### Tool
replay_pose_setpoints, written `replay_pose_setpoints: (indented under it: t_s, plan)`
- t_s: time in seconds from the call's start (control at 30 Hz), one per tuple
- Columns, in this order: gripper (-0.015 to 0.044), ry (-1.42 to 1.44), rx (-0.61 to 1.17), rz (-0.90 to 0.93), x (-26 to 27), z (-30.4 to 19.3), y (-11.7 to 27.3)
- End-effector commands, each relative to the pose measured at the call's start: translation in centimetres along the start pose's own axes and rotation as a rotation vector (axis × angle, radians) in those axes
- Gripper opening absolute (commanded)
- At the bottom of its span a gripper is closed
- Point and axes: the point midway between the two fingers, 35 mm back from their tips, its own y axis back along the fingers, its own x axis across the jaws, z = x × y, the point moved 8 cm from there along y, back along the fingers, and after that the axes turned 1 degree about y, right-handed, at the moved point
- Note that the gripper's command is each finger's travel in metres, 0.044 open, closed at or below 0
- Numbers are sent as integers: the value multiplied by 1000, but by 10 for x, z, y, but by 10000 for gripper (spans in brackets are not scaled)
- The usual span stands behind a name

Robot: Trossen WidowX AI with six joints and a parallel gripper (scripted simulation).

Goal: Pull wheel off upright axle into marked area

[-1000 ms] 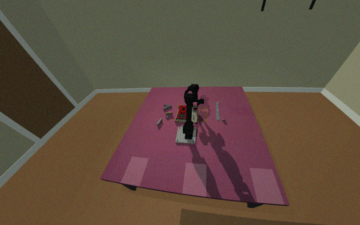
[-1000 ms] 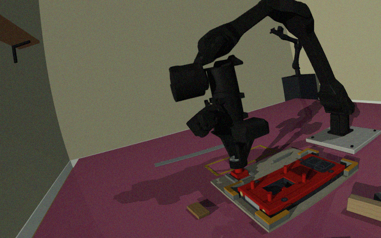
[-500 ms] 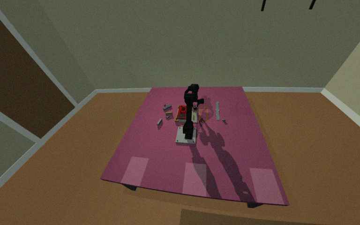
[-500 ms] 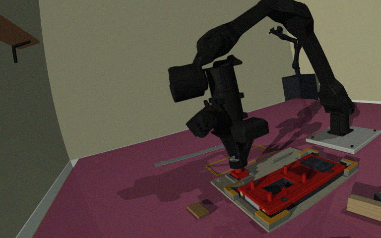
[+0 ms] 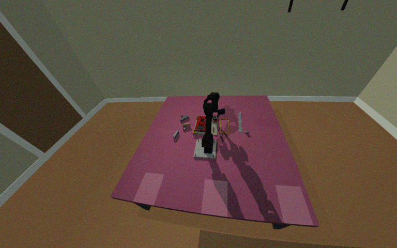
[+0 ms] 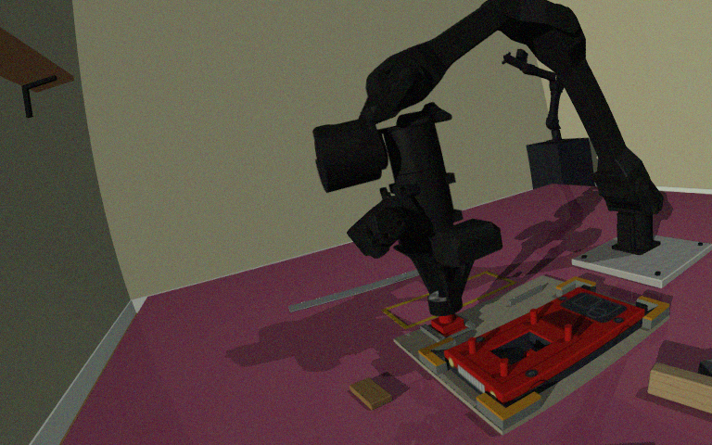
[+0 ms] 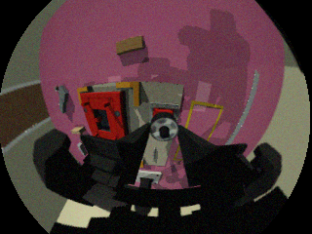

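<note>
End effector (image 6: 445,304) clamped on wheel (image 7: 164,129) above magenta table (image 6: 220,336), beige walls (image 6: 209,131).

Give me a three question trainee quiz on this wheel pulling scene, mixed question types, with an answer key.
1. True or false: the black parallel-jaw gripper is open and holding nothing.
2. Multiple choice: the yellow-outlined rectangular marked area contains A) the small dark round wheel, B) the red chassis plate, C) neither of these.
3. Fill in: the wheel sits over the small red square axle base, which stands on the ____ fixture board.

Key:
1. False; it is shut on the wheel.
2. C.
3. Grey.
</note>
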Motion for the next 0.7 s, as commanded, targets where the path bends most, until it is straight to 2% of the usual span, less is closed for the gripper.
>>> replay_pose_setpoints:
  t_s: [0.0,0.67]
  plan:
    - [0,-4,-15,-1,0,-1,14]
    - [0,-5,-15,-1,0,-2,20]
